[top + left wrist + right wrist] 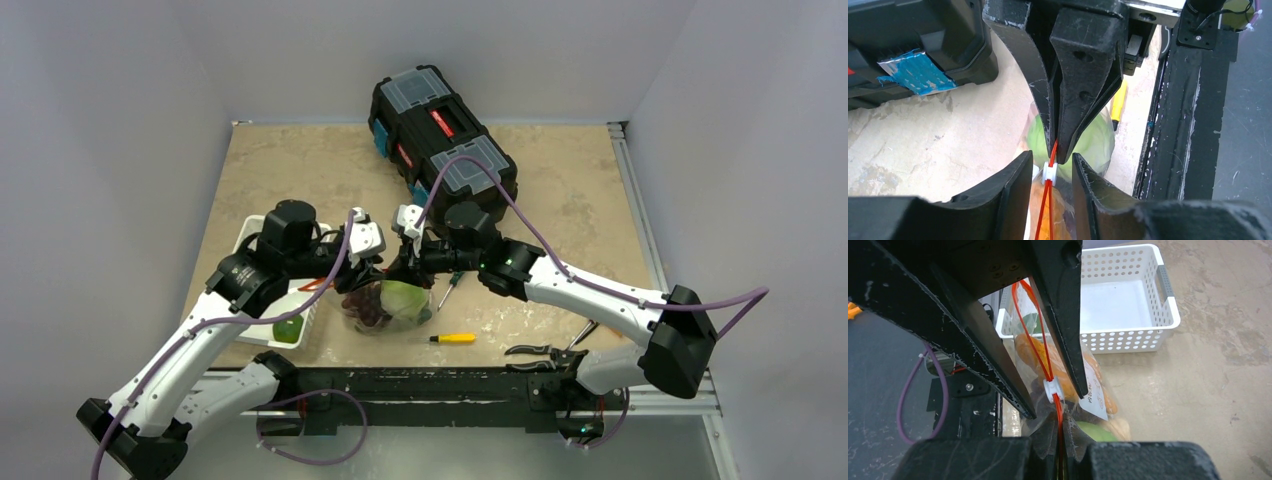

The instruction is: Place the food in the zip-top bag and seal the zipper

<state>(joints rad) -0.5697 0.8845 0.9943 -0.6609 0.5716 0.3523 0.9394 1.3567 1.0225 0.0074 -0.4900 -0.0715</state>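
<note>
The zip-top bag [385, 308] lies near the front edge, lifted by its mouth, with pale green cabbage [1098, 142], orange carrots [1030, 354] and purple grapes [370, 308] inside. My right gripper [1060, 422] is shut on the orange-red zipper [1048, 365], just beside its white tab [1052, 389]. Facing it, my left gripper [1052, 159] straddles that white tab [1049, 172]; its jaws stand apart with a small gap on each side. A white label [1094, 392] shows on the bag. A green round fruit [288, 330] sits in the basket.
The white slotted basket [262, 232] stands left of the bag. A black toolbox [440, 130] sits at the back. A yellow screwdriver [452, 338], a green-handled screwdriver [450, 285] and pliers [545, 350] lie to the right, near the front rail [420, 385].
</note>
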